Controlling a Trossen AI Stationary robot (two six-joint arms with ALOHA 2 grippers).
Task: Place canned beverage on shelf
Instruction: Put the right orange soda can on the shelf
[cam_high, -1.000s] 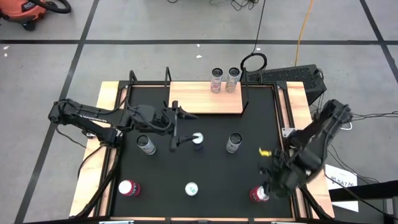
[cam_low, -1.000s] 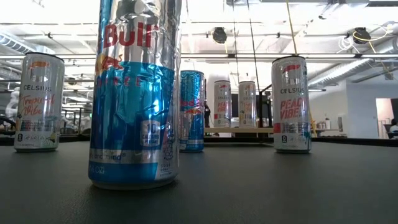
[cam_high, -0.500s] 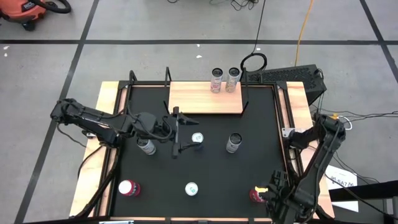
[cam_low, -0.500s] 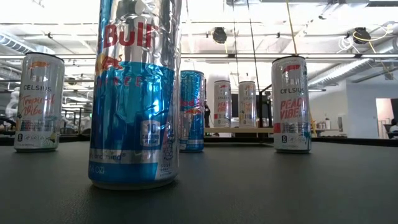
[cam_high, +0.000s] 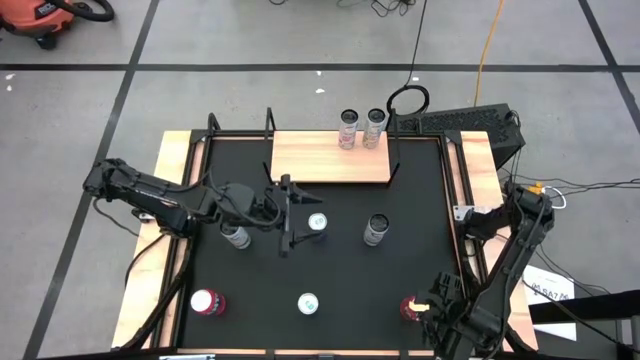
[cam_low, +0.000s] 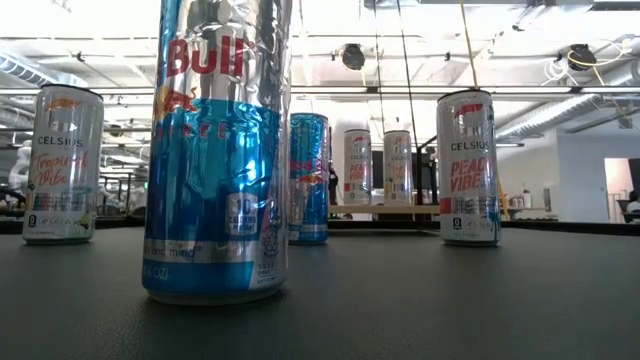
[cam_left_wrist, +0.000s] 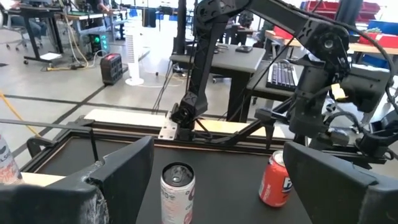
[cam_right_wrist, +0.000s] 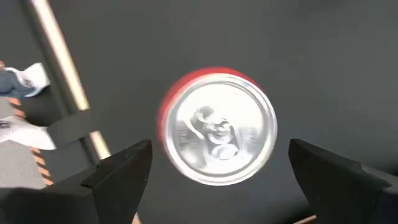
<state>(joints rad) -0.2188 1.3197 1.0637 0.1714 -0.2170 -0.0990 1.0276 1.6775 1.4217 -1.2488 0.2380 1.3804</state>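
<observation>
Your right claw (cam_high: 428, 308) hangs open over the red can (cam_high: 411, 310) at 5 o'clock on the surface. Your left claw (cam_high: 287, 213) is open mid-surface. The shelf (cam_high: 330, 158) sits at 12 o'clock.

The worktop (cam_high: 240, 290) wears a black mat with light-wood edges. On it stands the shelf (cam_high: 330, 158), carrying two cans (cam_high: 361, 128) at its far edge. Six more cans stand on the mat: a red can (cam_high: 410, 309) directly under the right jaws, a pale can (cam_high: 317, 222) well beyond the left jaws.
</observation>
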